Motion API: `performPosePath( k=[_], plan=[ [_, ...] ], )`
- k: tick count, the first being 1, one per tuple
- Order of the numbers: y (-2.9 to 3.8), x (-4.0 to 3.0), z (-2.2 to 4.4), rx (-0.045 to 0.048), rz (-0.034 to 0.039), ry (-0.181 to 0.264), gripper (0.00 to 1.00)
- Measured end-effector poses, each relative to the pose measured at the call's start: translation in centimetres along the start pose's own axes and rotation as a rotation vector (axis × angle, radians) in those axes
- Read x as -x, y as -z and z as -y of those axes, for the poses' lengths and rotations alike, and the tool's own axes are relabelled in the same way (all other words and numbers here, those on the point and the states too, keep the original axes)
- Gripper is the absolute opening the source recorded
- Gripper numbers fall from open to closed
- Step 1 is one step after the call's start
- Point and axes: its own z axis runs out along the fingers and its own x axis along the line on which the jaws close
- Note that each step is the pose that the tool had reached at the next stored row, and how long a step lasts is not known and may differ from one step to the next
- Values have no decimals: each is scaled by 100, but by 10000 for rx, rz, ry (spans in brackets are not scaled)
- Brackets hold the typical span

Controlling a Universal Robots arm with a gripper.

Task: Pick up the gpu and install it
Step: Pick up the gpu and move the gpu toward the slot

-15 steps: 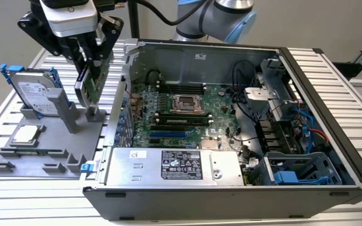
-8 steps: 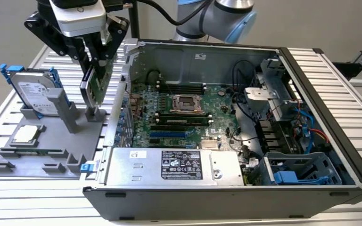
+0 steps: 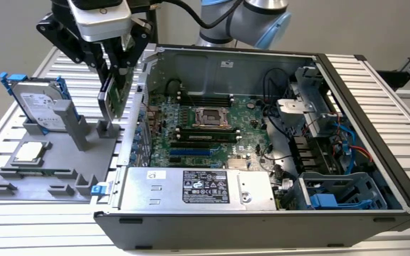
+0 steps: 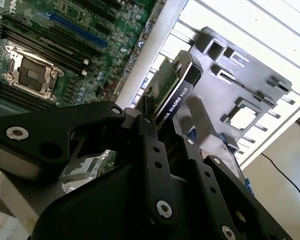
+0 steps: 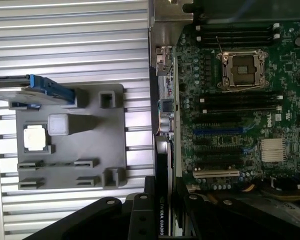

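Note:
The gpu (image 3: 115,95) hangs upright in the air, a flat green card with a black cooler, and my gripper (image 3: 117,64) is shut on its upper edge. It sits just above the grey holder (image 3: 84,160), beside the open computer case's wall (image 3: 139,106) on the exterior view's left. In the second wrist view the gpu (image 4: 171,92) sticks out between my black fingers (image 4: 149,145). The first wrist view shows the gpu (image 5: 162,165) edge-on, between the holder (image 5: 90,140) and the motherboard (image 5: 230,110). A blue card slot (image 5: 217,131) lies on that board.
A silver hard drive with blue rails (image 3: 40,105) stands upright in the holder. A processor chip (image 3: 30,152) and a narrow memory stick (image 3: 38,172) lie on it too. Inside the case are the power supply (image 3: 198,186), cables (image 3: 283,133) and a drive cage (image 3: 340,194).

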Motion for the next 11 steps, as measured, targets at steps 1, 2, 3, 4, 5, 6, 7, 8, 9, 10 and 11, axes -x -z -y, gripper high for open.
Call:
performPosePath(
  k=[1, 2, 3, 4, 5, 6, 7, 8, 9, 10, 11],
  plan=[
    [0, 10, -2, 0, 0, 0, 0],
    [0, 22, -4, 0, 0, 0, 0],
    [0, 32, -6, -1, 0, 0, 0],
    [-1, 42, -8, 0, 0, -1, 0],
    [-1, 54, -10, 0, 0, -1, 0],
    [-2, 64, -12, 0, 0, 0, 0],
    [-2, 76, -14, 0, 0, 0, 0],
    [-2, 86, -16, 0, 0, 0, 0],
    [-3, 97, -18, 0, 0, 0, 0],
    [-3, 108, -20, 0, 0, 0, 0],
    [-2, 119, -22, -1, -1, 0, 0]
  ],
)
